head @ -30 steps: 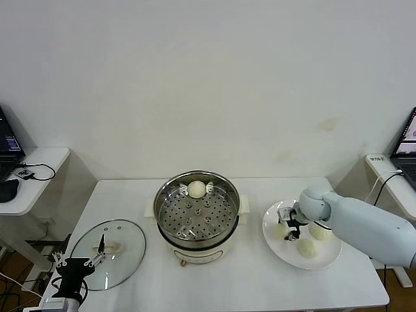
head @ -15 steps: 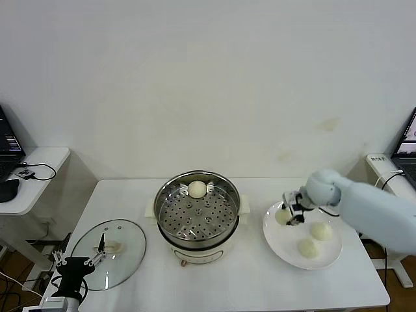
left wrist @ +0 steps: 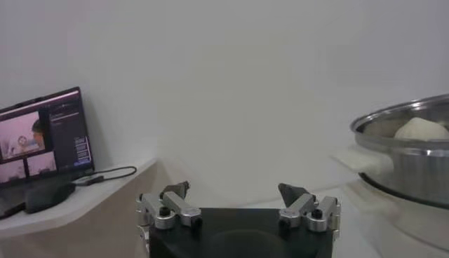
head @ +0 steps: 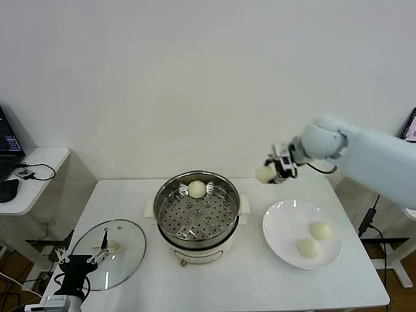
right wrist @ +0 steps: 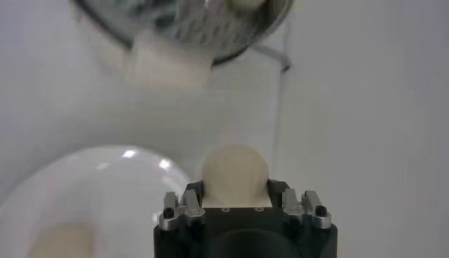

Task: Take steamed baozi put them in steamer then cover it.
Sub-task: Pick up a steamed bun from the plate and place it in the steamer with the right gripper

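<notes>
The steel steamer (head: 197,211) stands mid-table on its white base, with one baozi (head: 197,189) at the back of its perforated tray. My right gripper (head: 270,170) hangs in the air between the steamer and the plate, shut on a second baozi (head: 265,173); the right wrist view shows that baozi (right wrist: 235,175) clamped between the jaws, high over the plate and the steamer (right wrist: 189,28). Two more baozi (head: 321,230) (head: 307,247) lie on the white plate (head: 281,224). The glass cover (head: 108,252) lies flat at the front left. My left gripper (head: 80,262) rests open just in front of it.
A side table (head: 29,175) with a laptop, cables and a mouse stands left of the main table. Another laptop sits at the right edge. In the left wrist view the steamer's rim (left wrist: 407,123) is off to one side and a lit screen (left wrist: 42,133) to the other.
My right gripper has lifted one baozi off the plate and carried it up and left toward the steamer. The plate went from three baozi to two. The left arm has not moved.
</notes>
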### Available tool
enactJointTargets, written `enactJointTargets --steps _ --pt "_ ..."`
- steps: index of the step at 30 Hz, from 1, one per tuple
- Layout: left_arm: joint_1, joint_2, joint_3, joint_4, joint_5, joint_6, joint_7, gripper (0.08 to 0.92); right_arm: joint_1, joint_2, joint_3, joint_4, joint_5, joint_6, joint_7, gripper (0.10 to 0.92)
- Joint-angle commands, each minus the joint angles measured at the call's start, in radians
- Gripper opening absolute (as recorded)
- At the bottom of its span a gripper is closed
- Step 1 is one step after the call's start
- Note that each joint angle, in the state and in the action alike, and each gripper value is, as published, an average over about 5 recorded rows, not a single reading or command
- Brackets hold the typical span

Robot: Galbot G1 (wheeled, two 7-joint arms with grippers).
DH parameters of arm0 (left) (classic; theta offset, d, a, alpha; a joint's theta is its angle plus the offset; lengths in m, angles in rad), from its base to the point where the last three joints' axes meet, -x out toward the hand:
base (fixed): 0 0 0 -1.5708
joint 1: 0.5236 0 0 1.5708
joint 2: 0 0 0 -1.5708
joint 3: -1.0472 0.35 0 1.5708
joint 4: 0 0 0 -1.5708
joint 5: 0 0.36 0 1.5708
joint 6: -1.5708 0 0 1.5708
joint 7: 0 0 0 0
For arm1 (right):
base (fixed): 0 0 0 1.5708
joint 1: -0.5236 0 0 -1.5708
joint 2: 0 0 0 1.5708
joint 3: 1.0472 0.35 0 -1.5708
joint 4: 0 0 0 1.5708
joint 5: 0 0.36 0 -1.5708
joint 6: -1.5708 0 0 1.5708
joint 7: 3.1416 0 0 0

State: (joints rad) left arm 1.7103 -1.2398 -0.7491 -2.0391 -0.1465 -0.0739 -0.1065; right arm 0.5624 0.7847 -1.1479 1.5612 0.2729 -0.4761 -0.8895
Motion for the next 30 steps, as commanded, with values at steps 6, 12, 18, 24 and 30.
enactJointTargets --steps 6,12,18,24,30 --pt "-0.006 -0.012 -0.003 0.002 -0.001 -0.001 0.001 0.823 0.032 0.384 -0.089 -0.065 0.309 -0.182 0.196 0.585" --pt "-0.006 -0.017 -0.005 0.0 0.0 -0.002 0.0 0.823 -0.047 0.485 -0.095 -0.148 0.269 -0.227 0.208 0.585" --pt "-0.004 -0.019 -0.009 -0.002 0.0 -0.002 0.0 0.823 -0.101 0.563 -0.089 -0.221 0.256 -0.234 0.211 0.585" --pt "-0.002 -0.022 -0.013 -0.002 -0.001 -0.004 0.0 0.823 -0.139 0.607 -0.086 -0.263 0.236 -0.241 0.214 0.585" --pt "-0.001 -0.023 -0.013 0.001 0.0 -0.008 -0.001 0.823 -0.159 0.643 -0.085 -0.299 0.218 -0.249 0.21 0.585"
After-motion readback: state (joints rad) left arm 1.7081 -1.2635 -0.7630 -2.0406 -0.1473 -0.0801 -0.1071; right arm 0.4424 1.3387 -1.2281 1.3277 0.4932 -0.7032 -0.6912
